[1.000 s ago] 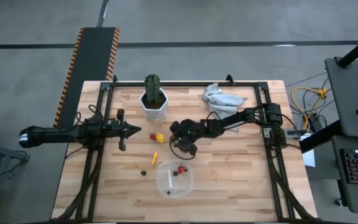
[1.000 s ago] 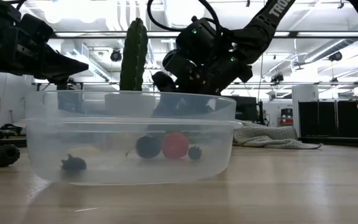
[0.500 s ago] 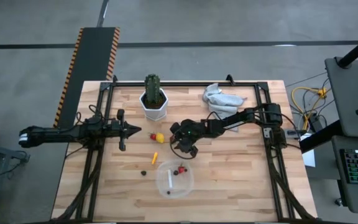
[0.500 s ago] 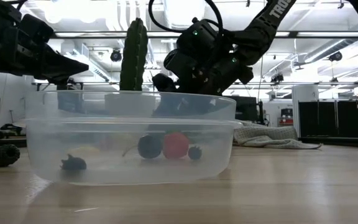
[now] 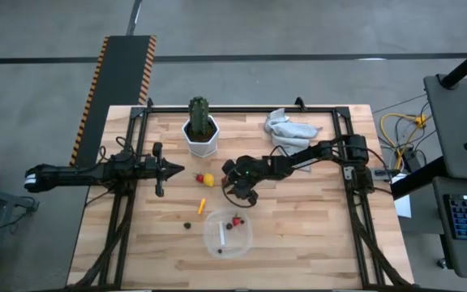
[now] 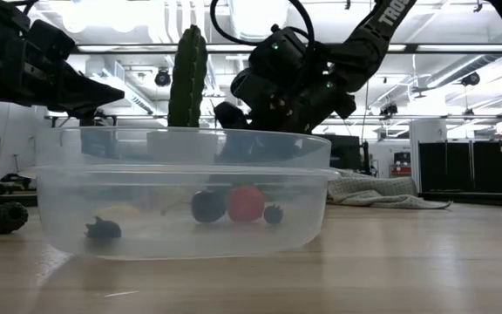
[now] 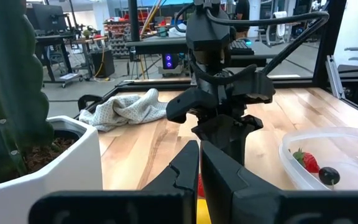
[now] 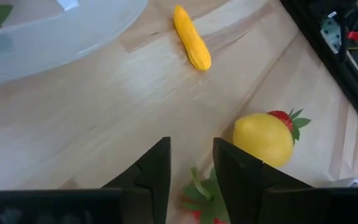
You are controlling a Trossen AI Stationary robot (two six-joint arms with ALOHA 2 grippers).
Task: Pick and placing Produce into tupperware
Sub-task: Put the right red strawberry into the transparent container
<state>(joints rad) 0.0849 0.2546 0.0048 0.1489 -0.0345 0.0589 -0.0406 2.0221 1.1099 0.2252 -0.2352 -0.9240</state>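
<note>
Beside the lemon, right gripper fingers parted.

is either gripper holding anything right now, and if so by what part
Nothing is held. The right gripper is open over a strawberry near the lemon. The left gripper is shut and empty, off to the table's left side.

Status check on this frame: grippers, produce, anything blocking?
Right gripper open, hovering near lemon. Left gripper shut, parked at table's left. Tupperware holds strawberry and berries. Nothing blocking.
</note>
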